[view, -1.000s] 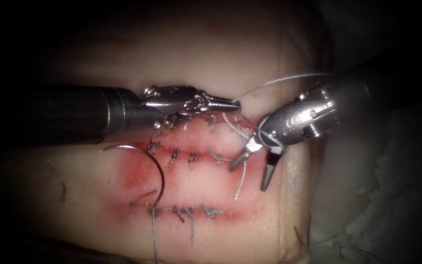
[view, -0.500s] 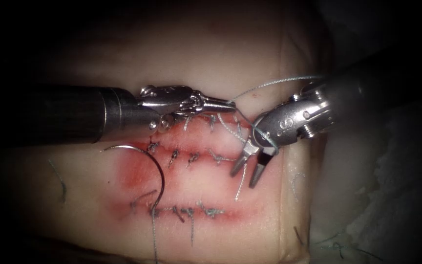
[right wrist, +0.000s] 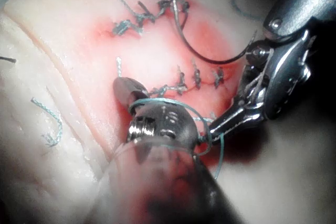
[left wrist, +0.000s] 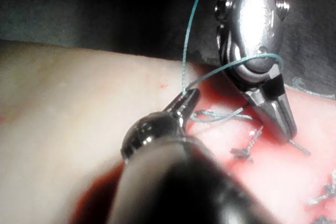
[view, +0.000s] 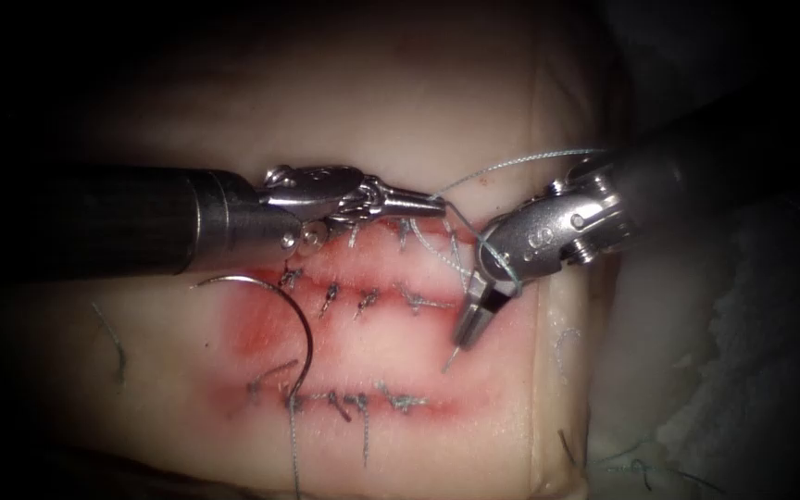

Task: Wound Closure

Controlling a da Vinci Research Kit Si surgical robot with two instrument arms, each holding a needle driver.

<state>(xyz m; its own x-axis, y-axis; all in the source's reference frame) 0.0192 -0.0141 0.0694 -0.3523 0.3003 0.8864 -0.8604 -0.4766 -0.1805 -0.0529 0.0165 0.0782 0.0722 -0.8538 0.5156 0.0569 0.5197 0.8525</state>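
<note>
Through the endoscope I get a pool of light on the middle of the tissue (view: 372,343), falling off to near black all round the edges. The bare metal of the left tool (view: 432,201) and the right tool (view: 467,331) throws back hard glare, and the thread (view: 511,164) glints. From the left wrist the tissue looks pale and strongly lit, and the right tool's body flares white. From the right wrist the scene is bright, with a dark shadow under the left tool.
</note>
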